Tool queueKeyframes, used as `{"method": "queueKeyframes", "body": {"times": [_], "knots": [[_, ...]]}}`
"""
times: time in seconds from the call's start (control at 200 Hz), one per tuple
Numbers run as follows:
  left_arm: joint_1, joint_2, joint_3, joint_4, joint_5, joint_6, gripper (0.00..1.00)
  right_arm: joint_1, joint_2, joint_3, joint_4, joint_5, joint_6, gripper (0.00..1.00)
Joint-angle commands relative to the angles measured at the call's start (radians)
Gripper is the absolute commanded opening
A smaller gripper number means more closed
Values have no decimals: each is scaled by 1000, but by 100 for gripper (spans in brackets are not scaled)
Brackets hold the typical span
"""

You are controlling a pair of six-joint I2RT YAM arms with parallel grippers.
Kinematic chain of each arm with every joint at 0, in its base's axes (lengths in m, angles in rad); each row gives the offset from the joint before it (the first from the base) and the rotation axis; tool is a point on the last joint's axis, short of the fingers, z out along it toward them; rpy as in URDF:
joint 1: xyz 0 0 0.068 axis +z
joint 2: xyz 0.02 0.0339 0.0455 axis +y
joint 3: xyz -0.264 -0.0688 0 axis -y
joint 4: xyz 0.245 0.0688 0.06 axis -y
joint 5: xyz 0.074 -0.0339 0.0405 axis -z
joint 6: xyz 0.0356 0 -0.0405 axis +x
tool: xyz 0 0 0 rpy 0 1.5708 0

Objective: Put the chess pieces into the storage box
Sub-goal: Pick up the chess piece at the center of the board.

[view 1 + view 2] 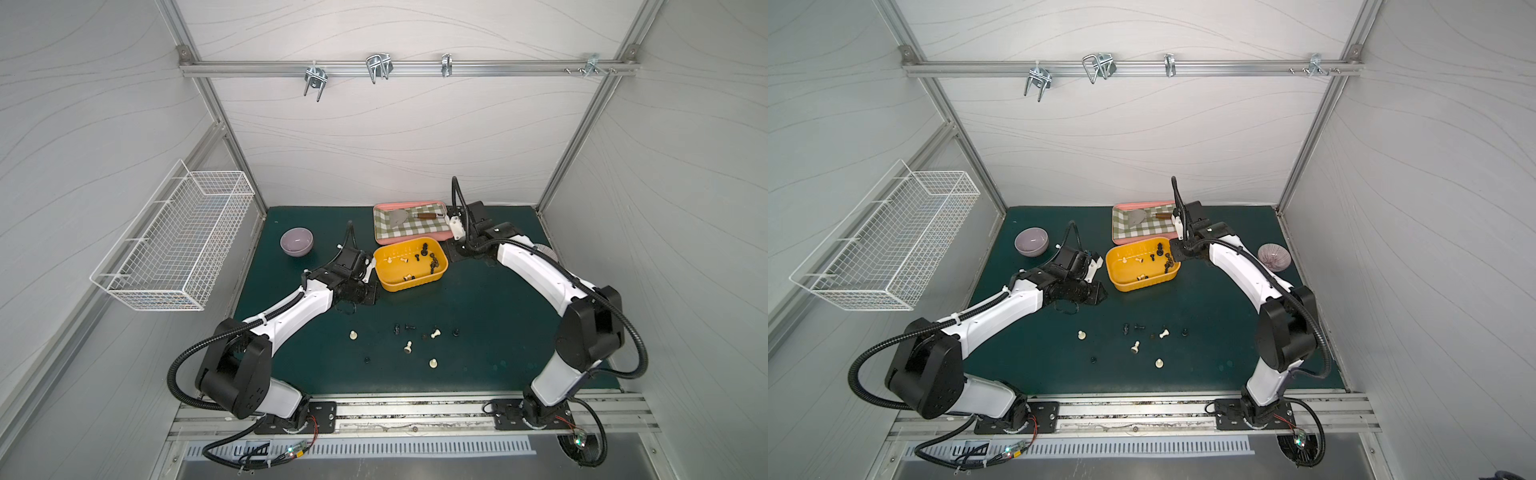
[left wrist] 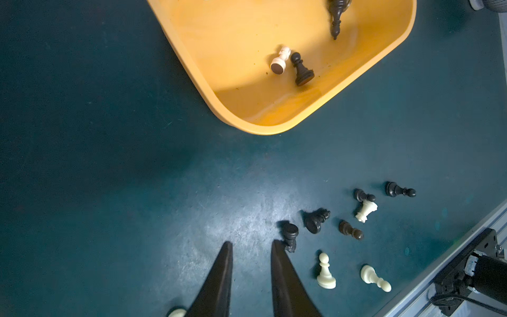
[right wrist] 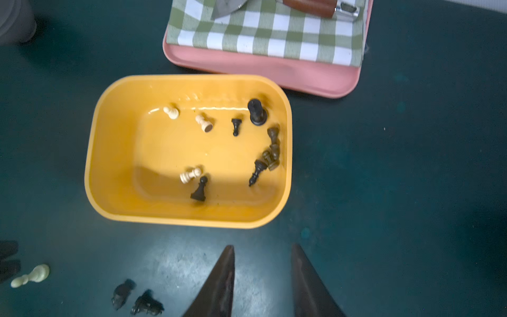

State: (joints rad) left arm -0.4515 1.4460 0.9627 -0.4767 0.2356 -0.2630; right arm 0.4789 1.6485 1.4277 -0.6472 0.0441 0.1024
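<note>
Jaws stand parted and empty on both arms. In both top views the storage box (image 1: 411, 285) sits between the arms, within either's reach, roughly half the chess pieces (image 1: 408, 347) scattered on the mat (image 1: 478, 332). Left wrist view: left gripper (image 2: 251, 244) poised just beside a fallen black piece (image 2: 290, 233), apparently lining up a pick. Right wrist view: right gripper (image 3: 262, 247) hangs near the box, seemingly waiting.

I read the storage box (image 3: 109, 164) as glossy, smooth plastic. Just beside it the pink tray (image 3: 247, 67) looks matt, lined with woven checked cloth (image 3: 263, 35). Under the box the bench (image 2: 109, 164) is dull and scuffed. The chess pieces (image 2: 326, 271) look smooth.
</note>
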Motion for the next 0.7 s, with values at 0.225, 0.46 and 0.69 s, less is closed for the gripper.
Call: {"method": "queueKeyframes", "body": {"times": [0.225,0.46,0.69], "knots": [[-11,-34,21,-94,-61,12,27,-22,-228,-272,37,-29,59,37],[-71,-69,12,-147,-149,-27,27,-31,-341,-401,34,-59,71,37],[-151,-107,-18,-174,-234,-103,28,-40,-437,-495,27,-95,84,37]]}}
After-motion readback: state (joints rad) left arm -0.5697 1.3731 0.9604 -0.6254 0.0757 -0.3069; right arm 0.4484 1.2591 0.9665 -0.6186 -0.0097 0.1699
